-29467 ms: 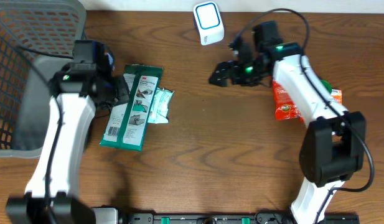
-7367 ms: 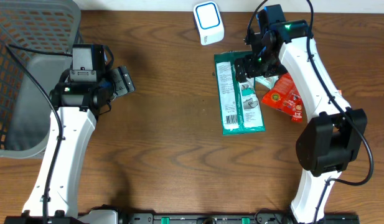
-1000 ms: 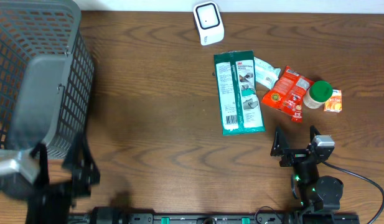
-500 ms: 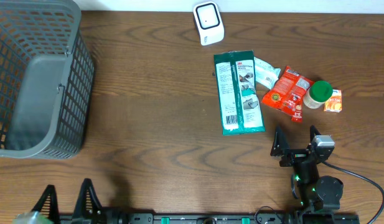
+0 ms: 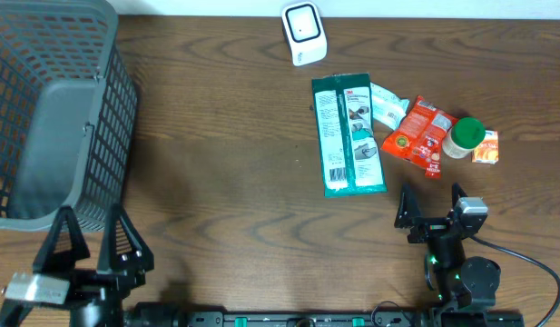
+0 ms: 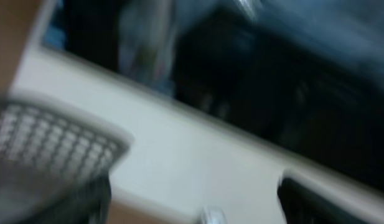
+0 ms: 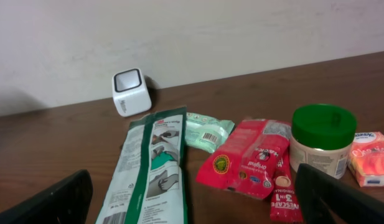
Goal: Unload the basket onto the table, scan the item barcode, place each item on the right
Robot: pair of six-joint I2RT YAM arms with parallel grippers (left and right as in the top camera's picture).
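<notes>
The white cube scanner (image 5: 302,32) (image 7: 131,91) stands at the table's far edge. In front of it lies a long green packet (image 5: 350,134) (image 7: 151,168), its barcode end toward me. My right gripper (image 5: 431,202) (image 7: 195,210) rests near the front edge to the right of the packet, open and holding nothing. My left gripper (image 5: 91,238) is raised high at the front left beside the basket, open and empty. The left wrist view is blurred, with dark fingers (image 6: 316,199) at its lower corners.
A grey mesh basket (image 5: 44,109) (image 6: 42,149) fills the left side. Right of the green packet lie a small pale green pack (image 5: 381,102) (image 7: 206,130), a red packet (image 5: 422,134) (image 7: 254,158), a green-lidded jar (image 5: 465,136) (image 7: 322,140) and a small orange box (image 5: 485,147) (image 7: 369,158).
The left arm has kept moving at the front left: it dropped almost out of the overhead view, then came back up toward the basket. The right arm and some items moved too.
</notes>
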